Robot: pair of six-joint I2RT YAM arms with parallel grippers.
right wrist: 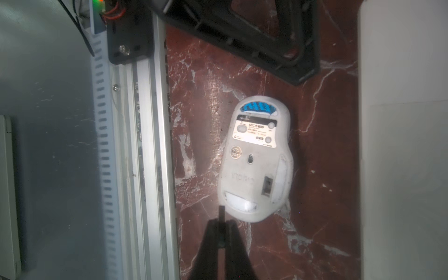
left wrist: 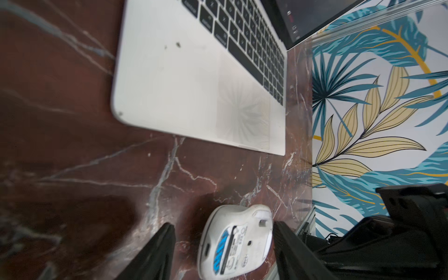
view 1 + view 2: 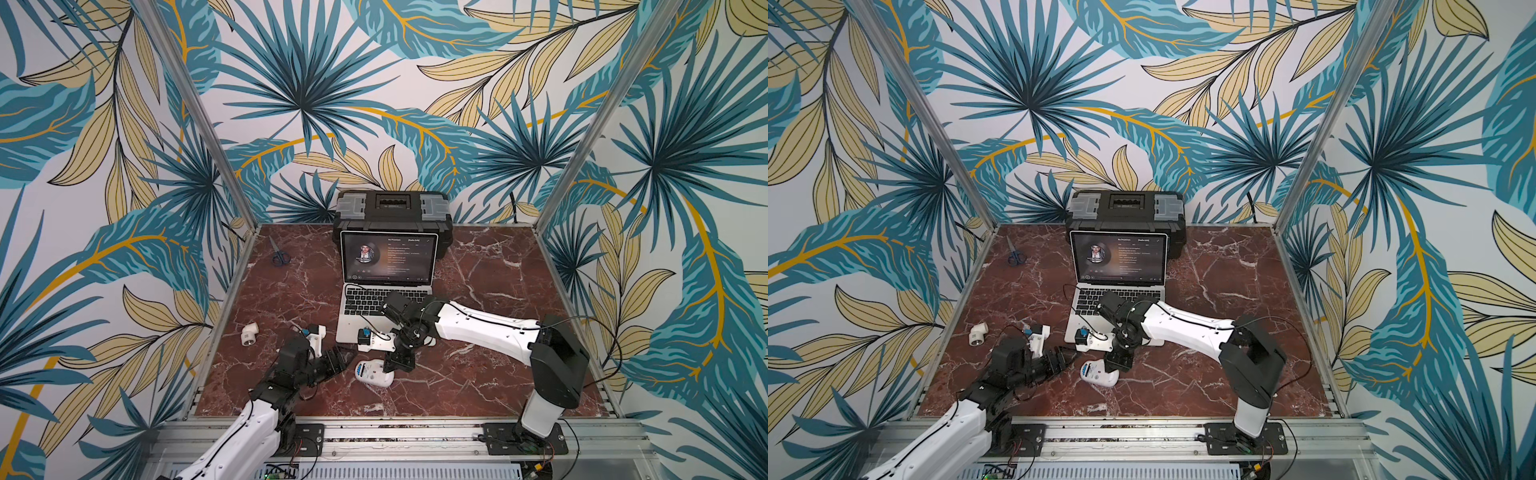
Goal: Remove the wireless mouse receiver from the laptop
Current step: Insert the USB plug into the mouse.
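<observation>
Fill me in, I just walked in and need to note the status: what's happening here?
Two robot arms are working in front of the open laptop. The wireless mouse lies upside down on the marble table. The right gripper, beside the mouse, is shut on a small dark piece, possibly the receiver. The left gripper is open, pointing toward the mouse but not yet around it.

soft even light, blurred wrist views
</observation>
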